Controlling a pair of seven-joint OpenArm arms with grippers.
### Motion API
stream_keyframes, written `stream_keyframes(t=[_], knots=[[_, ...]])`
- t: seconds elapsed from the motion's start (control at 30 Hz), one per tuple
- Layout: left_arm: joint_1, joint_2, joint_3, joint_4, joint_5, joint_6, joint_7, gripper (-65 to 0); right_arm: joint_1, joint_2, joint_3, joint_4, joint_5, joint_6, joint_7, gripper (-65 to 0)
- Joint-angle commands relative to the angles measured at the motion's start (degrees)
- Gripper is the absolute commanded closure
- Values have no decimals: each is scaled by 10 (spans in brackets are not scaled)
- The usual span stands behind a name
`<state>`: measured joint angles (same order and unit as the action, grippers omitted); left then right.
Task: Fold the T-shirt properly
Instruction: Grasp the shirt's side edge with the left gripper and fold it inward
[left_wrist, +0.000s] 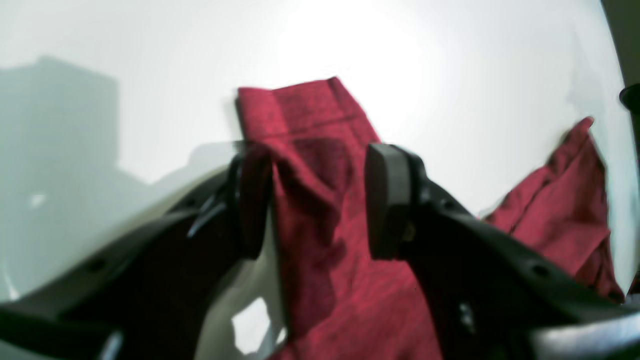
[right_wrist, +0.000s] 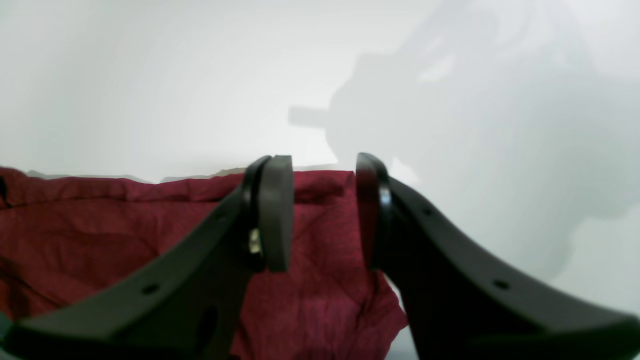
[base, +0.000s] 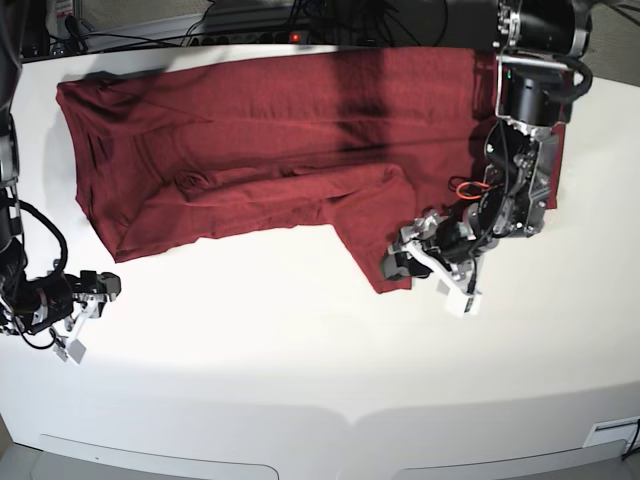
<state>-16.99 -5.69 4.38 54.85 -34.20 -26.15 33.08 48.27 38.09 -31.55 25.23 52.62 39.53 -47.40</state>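
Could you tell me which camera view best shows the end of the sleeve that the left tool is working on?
The left wrist view: the sleeve end fills the middle, lying between the open fingers of the left tool. The base view shows it small, partly behind that arm. The right wrist view shows only another part of the T-shirt.

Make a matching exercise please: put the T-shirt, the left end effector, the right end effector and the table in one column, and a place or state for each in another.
1. T-shirt
2. left end effector
3. right end effector
4. table

a. white surface under everything
b. open, off the cloth near its corner
c. spread out, dark red
d. open around the sleeve end

Pairs: 1-c, 2-d, 3-b, 4-a
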Motion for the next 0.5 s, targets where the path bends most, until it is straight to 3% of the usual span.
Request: stream_keyframes(t=[0.0, 0.07, 0.13, 0.23, 0.47], knots=[[-13, 0, 10, -6, 3, -2, 12, -289, 22, 11, 2, 6, 5, 5, 4, -214], [-14, 0, 28, -15, 3, -2, 12, -289, 22, 11, 2, 6, 5, 5, 5, -214], [-14, 0, 41, -15, 10, -2, 12, -241, 22, 11, 2, 6, 5, 5, 4, -214], [-14, 0, 44, -15, 13, -2, 6, -20, 22, 11, 2, 6, 5, 5, 4, -214], [-14, -2, 43, -11, 3, 0, -14, 0, 22, 11, 2, 6, 5, 5, 5, -214]])
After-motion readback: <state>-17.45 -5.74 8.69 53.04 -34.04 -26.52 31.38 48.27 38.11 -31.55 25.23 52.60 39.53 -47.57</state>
